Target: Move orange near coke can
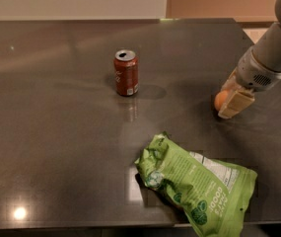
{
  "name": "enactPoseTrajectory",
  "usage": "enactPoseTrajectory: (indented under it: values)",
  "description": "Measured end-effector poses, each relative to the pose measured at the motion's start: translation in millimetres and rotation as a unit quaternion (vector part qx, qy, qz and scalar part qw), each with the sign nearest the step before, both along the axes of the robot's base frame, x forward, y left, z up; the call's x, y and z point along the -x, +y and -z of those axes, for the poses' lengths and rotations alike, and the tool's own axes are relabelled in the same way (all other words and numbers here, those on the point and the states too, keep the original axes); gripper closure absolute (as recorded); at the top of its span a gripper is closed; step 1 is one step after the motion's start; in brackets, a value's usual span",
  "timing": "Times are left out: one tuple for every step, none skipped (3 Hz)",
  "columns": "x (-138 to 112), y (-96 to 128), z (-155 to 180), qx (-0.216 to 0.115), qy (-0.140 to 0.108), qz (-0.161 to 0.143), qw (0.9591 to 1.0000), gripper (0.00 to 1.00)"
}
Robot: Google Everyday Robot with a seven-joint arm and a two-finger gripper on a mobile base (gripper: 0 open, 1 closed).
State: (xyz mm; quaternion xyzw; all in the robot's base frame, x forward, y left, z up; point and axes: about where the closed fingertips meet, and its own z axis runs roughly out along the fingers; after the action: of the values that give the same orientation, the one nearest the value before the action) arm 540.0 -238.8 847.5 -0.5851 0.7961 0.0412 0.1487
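The orange point(221, 99) lies on the dark table at the right, mostly hidden behind my gripper. The gripper point(232, 103) comes down from the upper right on a grey arm and sits right at the orange, covering its right side. The coke can point(126, 73) stands upright near the middle of the table, well to the left of the orange and slightly farther back. Its top is open.
A big green snack bag point(199, 184) lies at the table's front edge, below the orange and the gripper. The dark table point(56, 132) ends just right of the arm. A wall runs behind the far edge.
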Motion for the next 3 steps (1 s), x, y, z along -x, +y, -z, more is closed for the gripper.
enactPoseTrajectory:
  values:
    - [-4,8,-6,-0.005,0.006,-0.003,1.0,0.65]
    - [-17,29,-19,-0.019,0.008,-0.012,0.9997,0.88]
    - [-34,64,-30,-0.038,0.011,-0.031,0.9987,1.0]
